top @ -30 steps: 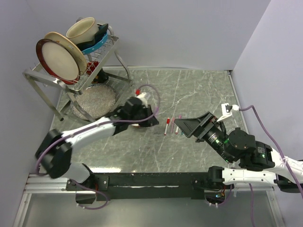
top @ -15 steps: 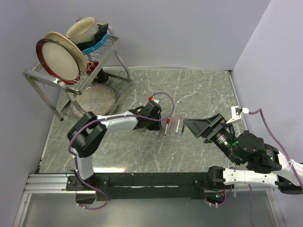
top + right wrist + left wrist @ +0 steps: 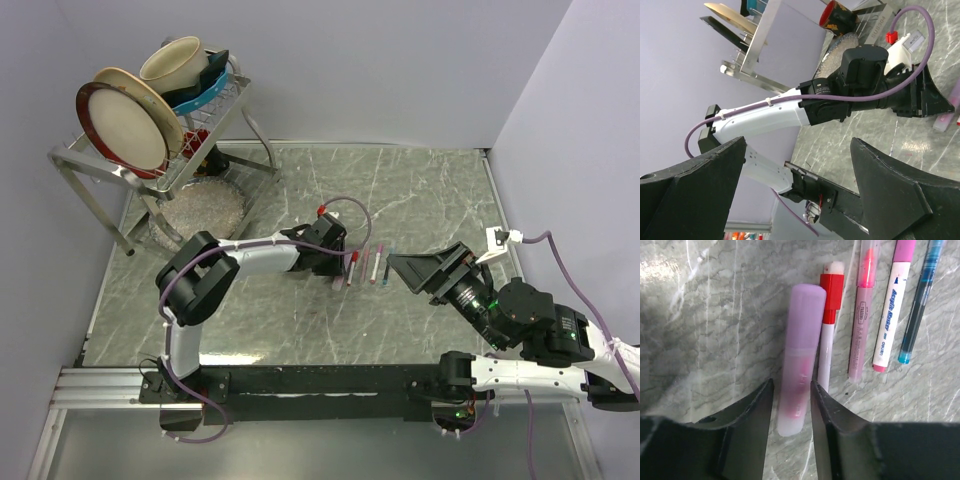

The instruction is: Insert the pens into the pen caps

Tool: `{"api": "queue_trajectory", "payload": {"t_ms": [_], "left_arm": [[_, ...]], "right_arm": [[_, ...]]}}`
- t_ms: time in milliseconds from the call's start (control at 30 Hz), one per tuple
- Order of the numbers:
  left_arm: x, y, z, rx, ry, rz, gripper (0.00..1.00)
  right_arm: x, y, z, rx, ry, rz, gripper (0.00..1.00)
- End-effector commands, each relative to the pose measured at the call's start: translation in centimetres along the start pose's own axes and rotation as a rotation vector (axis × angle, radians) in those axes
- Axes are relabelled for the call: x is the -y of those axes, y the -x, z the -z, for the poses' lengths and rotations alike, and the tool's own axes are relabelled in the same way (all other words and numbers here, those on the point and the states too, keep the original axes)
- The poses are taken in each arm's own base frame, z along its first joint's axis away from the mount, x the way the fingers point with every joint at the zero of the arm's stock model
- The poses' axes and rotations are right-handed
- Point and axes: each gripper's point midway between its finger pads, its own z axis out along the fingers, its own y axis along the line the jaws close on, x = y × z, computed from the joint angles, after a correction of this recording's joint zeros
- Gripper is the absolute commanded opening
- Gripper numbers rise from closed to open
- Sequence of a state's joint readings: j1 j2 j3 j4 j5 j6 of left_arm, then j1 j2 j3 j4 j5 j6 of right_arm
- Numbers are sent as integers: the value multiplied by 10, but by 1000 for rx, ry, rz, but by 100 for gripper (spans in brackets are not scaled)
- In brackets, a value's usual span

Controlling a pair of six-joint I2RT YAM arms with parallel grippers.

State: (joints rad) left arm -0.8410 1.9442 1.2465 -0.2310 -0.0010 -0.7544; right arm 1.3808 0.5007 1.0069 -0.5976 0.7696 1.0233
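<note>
Where the lilac pen (image 3: 800, 340) sits: flat on table (image 3: 710, 320), near end between left gripper (image 3: 791, 385) fingers, against red-capped pen (image 3: 828, 305).
Left jaws: narrow, slightly parted beside the barrel.
Left arm: stretched low rightward, wrist over pen row.
Pen axis: near–far, cap end far.
Right gripper (image 3: 797, 150): jaws wide, nothing between.

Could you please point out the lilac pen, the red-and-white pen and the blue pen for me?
lilac pen (image 3: 800, 360), left wrist view, middle of its barrel.
red-and-white pen (image 3: 825, 335), left wrist view, white barrel just below the red part.
blue pen (image 3: 920, 302), left wrist view, middle of its barrel.
</note>
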Motion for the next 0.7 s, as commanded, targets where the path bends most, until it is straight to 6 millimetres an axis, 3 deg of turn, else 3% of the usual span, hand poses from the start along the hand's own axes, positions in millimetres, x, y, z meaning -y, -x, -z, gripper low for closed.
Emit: {"api": "queue_trajectory", "payload": {"t_ms": [0,133,167,233,267,333,367,433,467,500,533,567,600,633,667], "left_arm": [[7,10,19,15,2,10,44],[27,32,64,76,-54,15,50],[37,43,87,118,-91,16,51],[47,54,112,163,-136,2,56],[56,64,137,210,-177,-2,58],[63,67,162,240,-231,-24,65],[70,74,189,291,-282,-31,67],[73,71,212,321,-336,-51,78],[80,76,242,381,-399,-62,82],[78,71,250,393,-421,-79,89],[82,72,281,452,-485,-96,92],[82,72,293,483,-515,-97,99],[81,68,299,502,-545,-91,99],[82,66,326,549,-604,-93,99],[82,63,336,568,-631,-99,99]], "right_arm": [[-3,4,1,12,2,-47,93],[-2,-3,1,-13,3,-48,93],[-2,-2,1,-12,1,-51,93],[4,-3,2,-16,-27,-45,93],[5,-1,3,-15,-31,-47,94],[12,-2,4,-21,-53,-37,94],[13,-2,5,-21,-57,-34,95],[16,-2,7,-30,-60,-4,96],[16,-2,8,-36,-60,9,96],[20,-4,9,-45,-70,33,97],[20,-2,10,-47,-74,51,98],[24,-3,10,-50,-91,67,99],[33,-4,12,-60,-124,95,100],[34,0,14,-49,-136,85,100],[36,0,14,-50,-144,94,100]]}}
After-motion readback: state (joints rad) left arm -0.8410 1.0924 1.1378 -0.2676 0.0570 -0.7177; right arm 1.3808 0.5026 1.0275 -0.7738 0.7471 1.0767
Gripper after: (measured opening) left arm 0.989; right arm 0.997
